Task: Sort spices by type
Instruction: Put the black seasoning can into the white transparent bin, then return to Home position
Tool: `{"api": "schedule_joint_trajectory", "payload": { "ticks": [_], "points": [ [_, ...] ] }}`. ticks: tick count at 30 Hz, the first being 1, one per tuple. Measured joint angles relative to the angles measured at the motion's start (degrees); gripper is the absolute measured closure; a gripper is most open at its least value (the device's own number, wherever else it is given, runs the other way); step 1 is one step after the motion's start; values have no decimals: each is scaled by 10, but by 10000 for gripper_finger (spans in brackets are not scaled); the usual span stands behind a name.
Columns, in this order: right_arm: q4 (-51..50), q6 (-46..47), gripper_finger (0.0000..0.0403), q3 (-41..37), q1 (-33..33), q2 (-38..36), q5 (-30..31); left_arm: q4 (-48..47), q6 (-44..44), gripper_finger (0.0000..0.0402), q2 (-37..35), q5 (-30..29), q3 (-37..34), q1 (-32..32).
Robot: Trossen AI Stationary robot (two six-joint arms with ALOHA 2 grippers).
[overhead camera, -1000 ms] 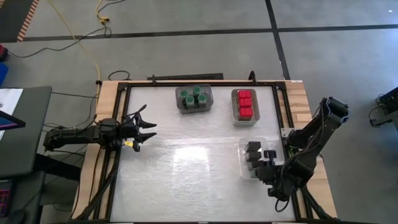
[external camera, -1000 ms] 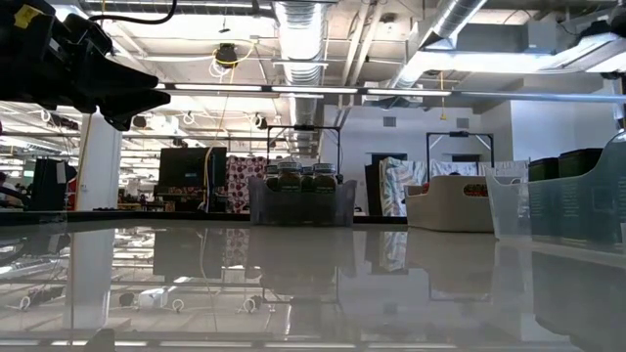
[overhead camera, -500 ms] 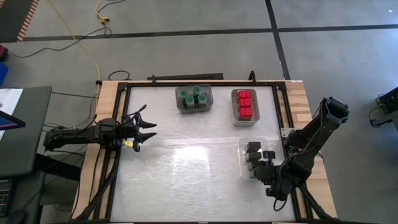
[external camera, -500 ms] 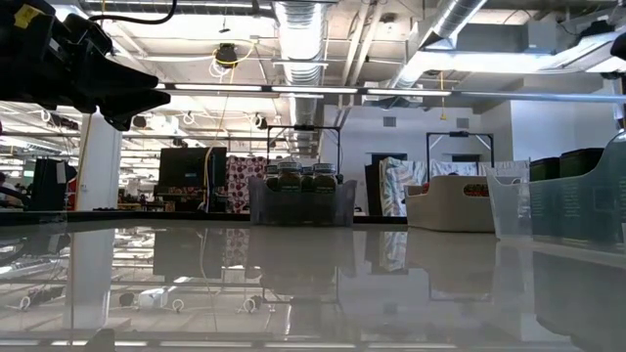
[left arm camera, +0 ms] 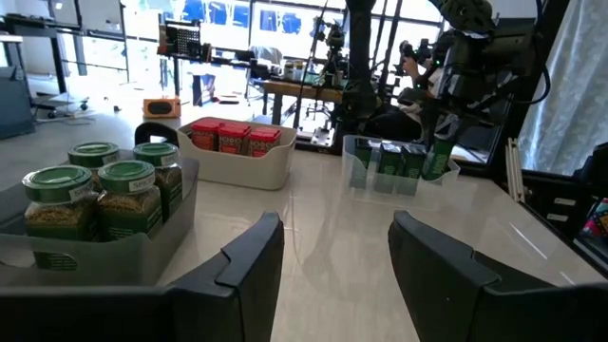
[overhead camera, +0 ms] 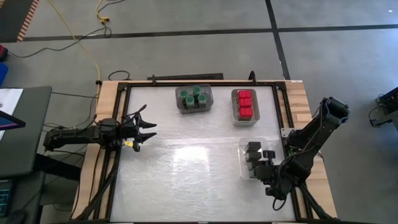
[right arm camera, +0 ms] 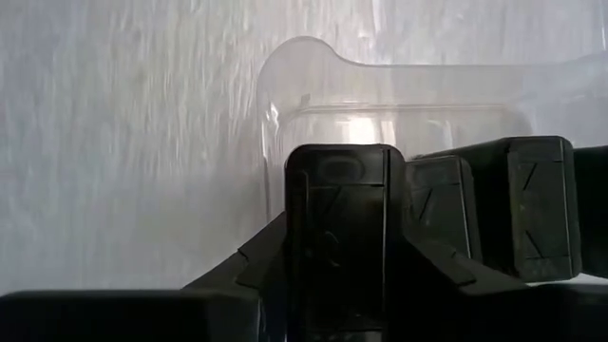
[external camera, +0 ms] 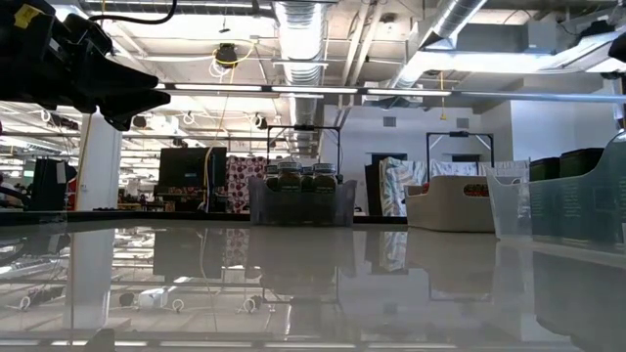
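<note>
The green-lidded jars stand in a grey tray by the far edge. The red-topped boxes fill a white tray beside it. Dark blocks stand in a clear tray near the right edge. My right gripper hangs over that tray, shut on one dark block beside three others. My left gripper waits open above the table's left side, its fingers pointing toward the trays. My right gripper pinches one dark block between its two fingers, one on each long side of it, just below its top face. The fingers come from above, pointing down. The block stands upright at the clear tray's corner; I cannot tell whether its base rests on the tray floor.
A broad bare stretch of the white table top lies between the two arms. A black frame runs along the table's edges. Beyond the table, the low view shows an open workshop with benches and screens.
</note>
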Motion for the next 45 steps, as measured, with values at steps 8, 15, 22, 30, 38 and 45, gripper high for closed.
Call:
{"api": "schedule_joint_trajectory", "payload": {
  "ticks": [8, 15, 22, 30, 38, 45],
  "points": [
    [6, 3, 228, 0, 0, 0, 0, 0, 0, 219, 0, 0, 0, 0],
    [6, 4, 228, 0, 0, 0, 0, 0, 0, 219, 0, 0, 0, 0],
    [7, 4, 210, 0, 0, 0, 0, 0, 0, 219, 0, 0, 0, 0],
    [7, 5, 173, 1, 0, 0, 0, 0, 0, 219, 0, 0, 0, 0],
    [5, 3, 170, 7, 0, -1, 0, 0, 0, 219, 0, 0, 0, 0],
    [2, -14, 170, 44, 0, -1, 6, 0, 0, 219, 0, 0, 0, 0]
  ]
}}
